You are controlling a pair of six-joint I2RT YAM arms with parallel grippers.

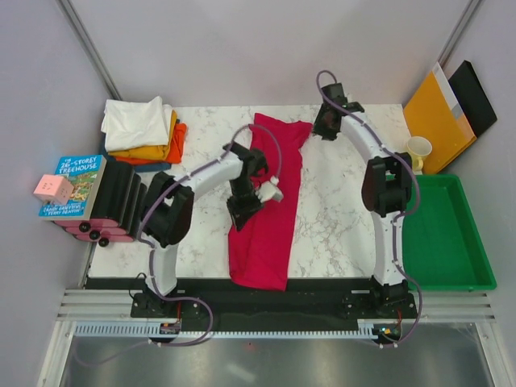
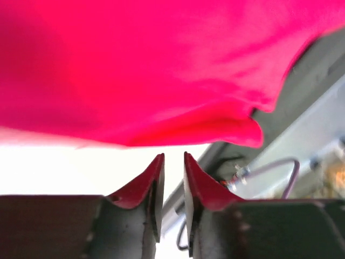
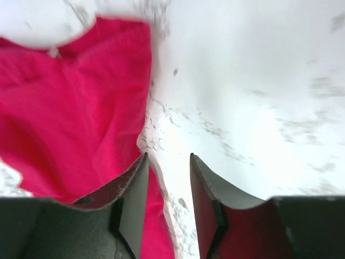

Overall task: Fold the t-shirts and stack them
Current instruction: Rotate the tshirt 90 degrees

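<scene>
Marble table (image 1: 339, 218): crimson t-shirt (image 1: 270, 201) lies mid-table as long narrow strip. Left gripper (image 2: 173, 157) fingers narrowly apart, right gripper (image 3: 168, 157) fingers wider, both empty. Next, likely: grasp one end, fold crosswise, add to stack (image 1: 145, 129)

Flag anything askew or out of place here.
The red shirt lies as a long strip, slanted across the table, its near end hanging over the front edge. The folded stack at the far left looks uneven, layers fanned out.
</scene>
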